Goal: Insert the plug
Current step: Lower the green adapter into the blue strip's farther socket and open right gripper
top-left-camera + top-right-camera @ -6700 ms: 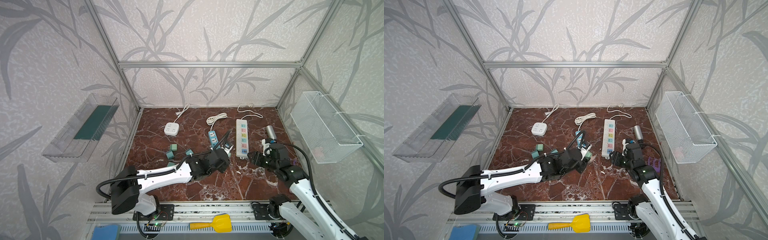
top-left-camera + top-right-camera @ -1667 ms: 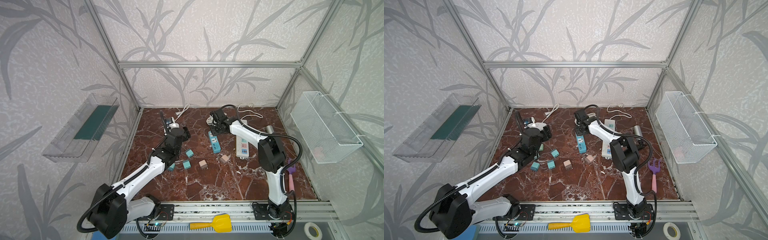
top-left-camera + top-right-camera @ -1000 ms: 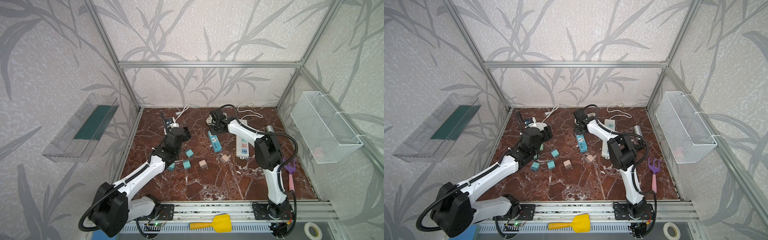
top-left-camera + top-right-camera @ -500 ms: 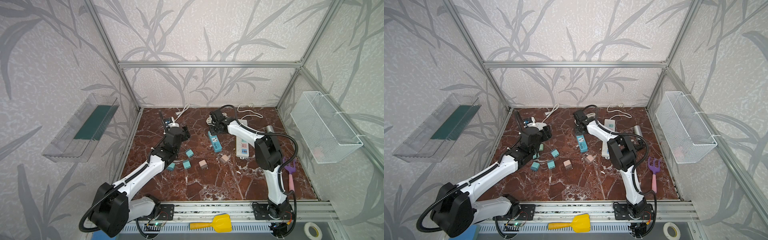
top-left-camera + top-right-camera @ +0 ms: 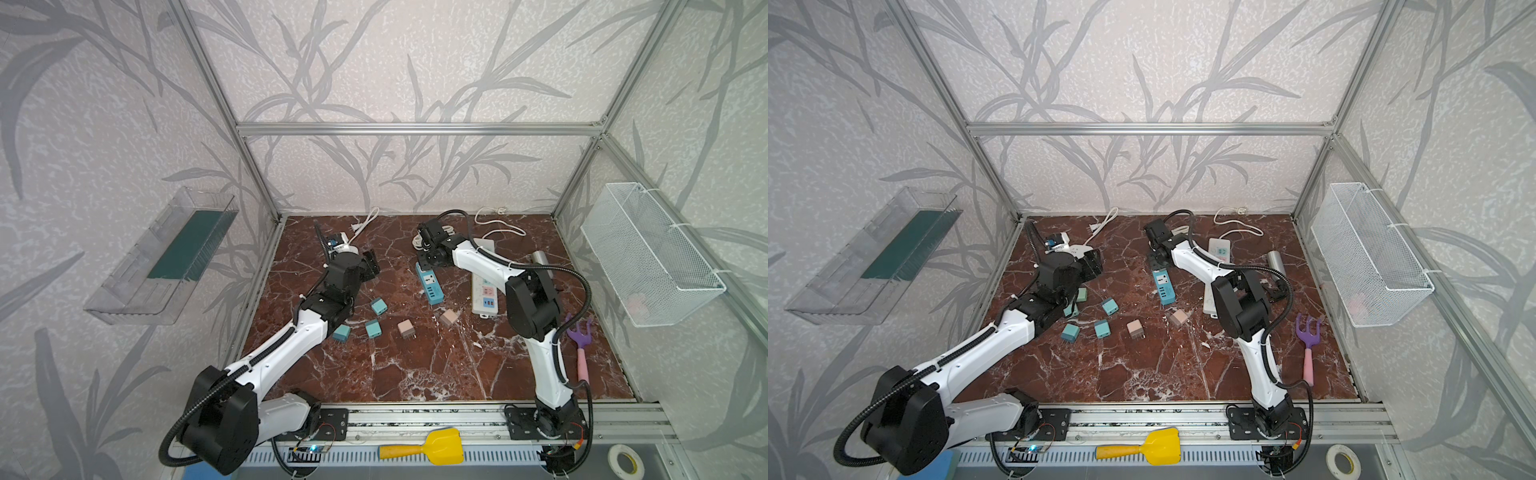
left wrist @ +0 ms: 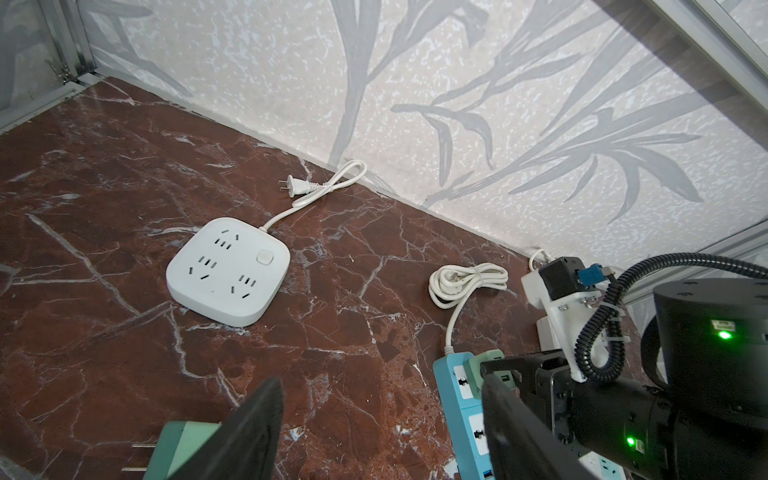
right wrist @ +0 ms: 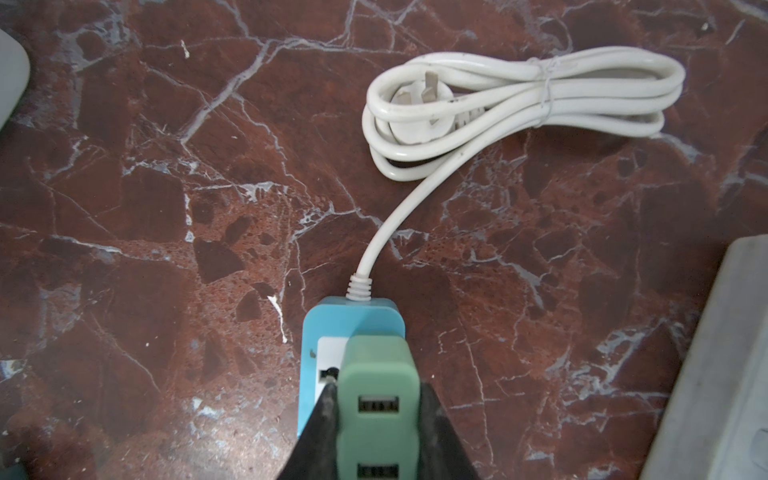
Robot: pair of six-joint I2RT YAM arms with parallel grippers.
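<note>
Right wrist: shows right gripper (image 7: 377, 392) pinching green USB charger plug (image 7: 376, 365) by its sides, holding it on the cord-end socket of blue power strip (image 7: 328, 328). Can't tell if prongs are fully in. Left wrist: shows left gripper (image 6: 378, 382) spread, empty; mint charger (image 6: 183, 449) lying just outside one jaw. Both top views: see white wire basket (image 5: 665, 249) (image 5: 1383, 249) on the right wall holding one pale pink item (image 5: 635, 305) (image 5: 1358, 307), too faint to identify; clear wall bin (image 5: 124, 299) (image 5: 830, 299) on the left holding a dark green slab (image 5: 187, 245) (image 5: 901, 245). Also show the blue strip lying mid-floor, white power strip (image 5: 484, 286) near it.
</note>
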